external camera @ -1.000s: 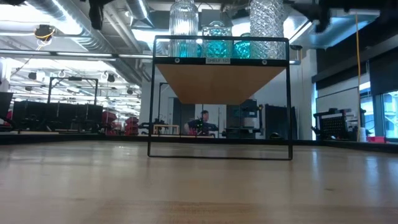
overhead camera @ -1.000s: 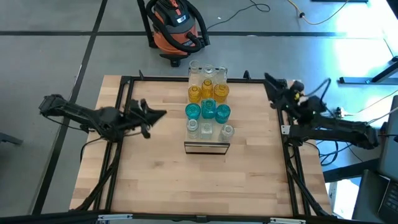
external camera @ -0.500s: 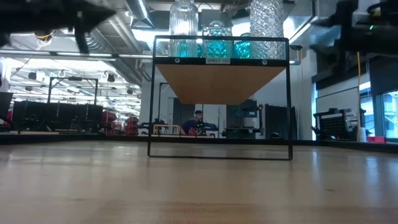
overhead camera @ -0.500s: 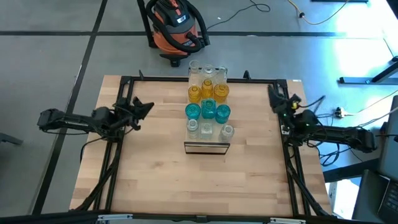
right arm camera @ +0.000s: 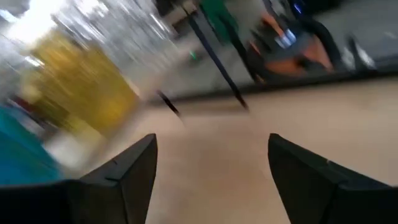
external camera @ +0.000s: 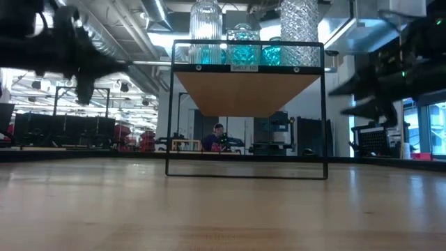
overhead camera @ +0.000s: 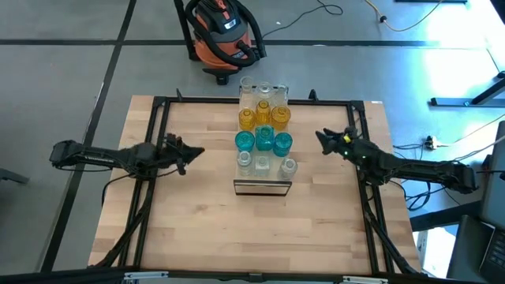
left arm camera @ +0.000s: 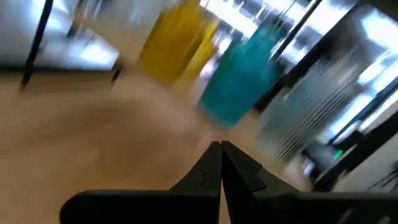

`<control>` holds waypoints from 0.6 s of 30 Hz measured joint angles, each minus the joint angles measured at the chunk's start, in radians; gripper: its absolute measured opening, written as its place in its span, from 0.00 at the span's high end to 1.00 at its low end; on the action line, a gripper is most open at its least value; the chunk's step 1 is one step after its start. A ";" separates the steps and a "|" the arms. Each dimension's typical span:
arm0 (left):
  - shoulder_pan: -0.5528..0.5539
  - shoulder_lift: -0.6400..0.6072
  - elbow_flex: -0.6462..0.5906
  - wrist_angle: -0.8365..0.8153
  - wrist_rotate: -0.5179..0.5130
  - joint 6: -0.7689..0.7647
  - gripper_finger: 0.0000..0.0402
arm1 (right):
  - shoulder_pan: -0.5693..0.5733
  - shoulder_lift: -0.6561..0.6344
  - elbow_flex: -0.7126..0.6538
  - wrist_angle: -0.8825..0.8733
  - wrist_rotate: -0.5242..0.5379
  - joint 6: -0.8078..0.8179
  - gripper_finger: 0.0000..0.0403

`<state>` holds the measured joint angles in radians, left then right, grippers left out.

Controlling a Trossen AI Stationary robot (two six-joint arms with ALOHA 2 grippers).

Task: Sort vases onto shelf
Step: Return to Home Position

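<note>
1. The left gripper (overhead camera: 192,151) hovers left of centre in the high view, over the counter (overhead camera: 237,229) and apart from the shelf (overhead camera: 263,188). Its wrist view shows the two fingers pressed together on nothing — closed and empty.
2. The right gripper (overhead camera: 321,139) hangs right of centre, near the shelf but not touching it. Its wrist view shows the fingers spread wide with only counter between them, so it is open and empty.
3. The vases stand on the shelf in the upper middle of the frame, grouped by colour. The clear vases (overhead camera: 266,165) are nearest the dark front edge, then come the teal vases (overhead camera: 263,140) and the yellow vases (overhead camera: 263,117), and the back clear vases (overhead camera: 263,91) are at the far end. No vase shows on the counter off the shelf.
4. By my judgement the sorting is done, and the step in hand is taking both arms to their rest pose.
5. The next move calls for letting each arm settle about where it is, reaching inward over the counter. The right arm must keep off the nearby vases — a brush could topple one.
</note>
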<state>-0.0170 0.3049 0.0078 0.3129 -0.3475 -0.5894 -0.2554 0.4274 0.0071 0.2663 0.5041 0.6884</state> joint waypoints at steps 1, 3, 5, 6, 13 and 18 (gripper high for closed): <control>0.000 0.000 0.000 -0.062 0.002 -0.026 1.00 | 0.000 0.000 0.000 -0.054 0.000 0.017 0.34; -0.002 0.000 0.000 -0.175 0.003 -0.094 1.00 | 0.000 0.000 0.000 -0.164 0.000 0.069 0.34; -0.003 0.003 0.002 -0.265 0.024 -0.149 1.00 | 0.000 0.011 0.004 -0.196 -0.012 0.118 0.34; -0.003 0.009 0.004 -0.266 0.038 -0.156 1.00 | 0.000 0.020 0.006 -0.197 -0.020 0.121 0.34; -0.003 0.029 0.005 -0.275 0.073 -0.160 1.00 | 0.000 0.042 0.007 -0.209 -0.121 0.118 0.34; -0.003 0.029 0.005 -0.275 0.073 -0.160 1.00 | 0.000 0.042 0.007 -0.212 -0.158 0.118 0.34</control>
<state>-0.0204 0.3336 0.0132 0.0376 -0.2741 -0.7498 -0.2554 0.4690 0.0139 0.0547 0.3458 0.8066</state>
